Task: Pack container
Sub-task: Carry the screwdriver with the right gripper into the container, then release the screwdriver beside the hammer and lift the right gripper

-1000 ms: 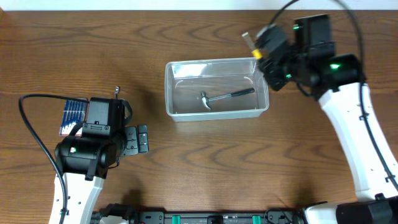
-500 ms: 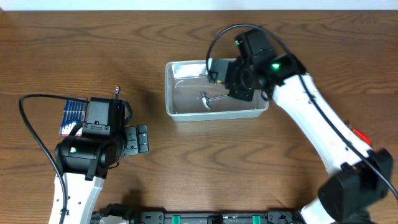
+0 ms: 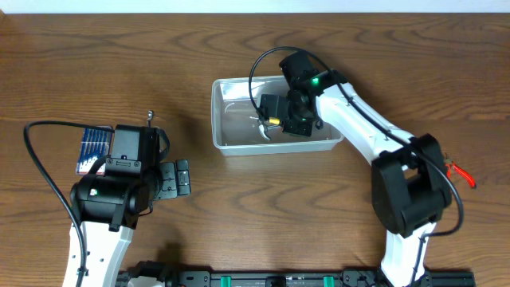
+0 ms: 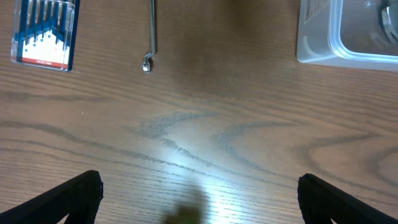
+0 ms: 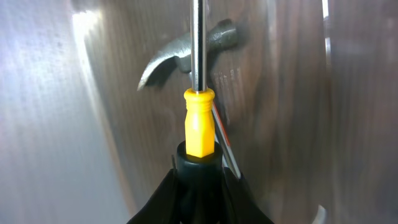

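**Overhead and wrist views.** The right gripper (image 3: 276,119) is reaching down into the clear rectangular plastic container with rounded corners (image 3: 239,147). The container is standing on the brown wooden table (image 3: 263,223), toward its far edge near the middle. The jaws are clamping the black base of a yellow-handled screwdriver (image 5: 199,127). Its bare steel shaft is pointing away from the wrist camera and crossing the head of a grey metal claw hammer (image 5: 177,55) lying on the container floor; whether the two are touching cannot be told. The left gripper (image 3: 177,178) is hovering over bare table well left of the container, its black fingers (image 4: 68,199) spread wide with nothing between them. Beyond it are lying a flat blue packet of small tools (image 4: 45,32) and, just beside that, a thin metal rod with a ringed end (image 4: 151,34). A small red-handled object (image 3: 460,172) is lying beside the right arm.
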### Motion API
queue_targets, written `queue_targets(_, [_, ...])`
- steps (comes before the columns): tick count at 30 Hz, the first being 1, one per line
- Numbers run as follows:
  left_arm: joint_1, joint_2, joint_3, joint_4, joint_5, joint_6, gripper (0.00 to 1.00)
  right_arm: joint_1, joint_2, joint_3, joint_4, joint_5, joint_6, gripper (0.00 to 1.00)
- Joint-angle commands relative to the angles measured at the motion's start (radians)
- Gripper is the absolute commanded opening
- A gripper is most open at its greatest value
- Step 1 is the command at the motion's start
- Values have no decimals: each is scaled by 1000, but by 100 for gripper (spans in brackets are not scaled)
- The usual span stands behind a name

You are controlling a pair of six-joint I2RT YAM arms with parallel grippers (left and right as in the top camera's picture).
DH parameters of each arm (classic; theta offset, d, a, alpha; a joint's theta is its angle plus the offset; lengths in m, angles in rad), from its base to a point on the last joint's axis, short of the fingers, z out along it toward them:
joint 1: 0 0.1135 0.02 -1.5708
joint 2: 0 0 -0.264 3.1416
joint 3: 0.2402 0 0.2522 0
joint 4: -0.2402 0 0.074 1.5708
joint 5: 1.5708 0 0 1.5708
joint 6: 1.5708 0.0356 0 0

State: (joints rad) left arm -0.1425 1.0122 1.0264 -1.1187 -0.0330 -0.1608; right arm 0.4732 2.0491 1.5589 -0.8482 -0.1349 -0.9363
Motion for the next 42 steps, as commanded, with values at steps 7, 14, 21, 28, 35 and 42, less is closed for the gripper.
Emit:
queue_targets(7, [-5, -2, 21, -3, -2, -16, 98, 3, 57, 6, 20, 1, -22, 5])
queue_targets(14, [-5, -2, 21, -3, -1, -16, 99, 3, 57, 6, 14, 0, -21, 21])
queue_targets(21, [-5, -2, 21, -3, -2, -17, 98, 3, 57, 6, 14, 0, -2, 44])
queue_targets(28, [-5, -2, 21, -3, -1, -17, 98, 3, 55, 6, 15, 1, 25, 56])
queue_targets(35, [-5, -2, 21, -3, -1, -16, 98, 3, 2, 50, 8, 1, 116, 58])
queue_targets(42, [-5, -2, 21, -3, -2, -16, 98, -5, -126, 214, -137, 2, 290, 81])
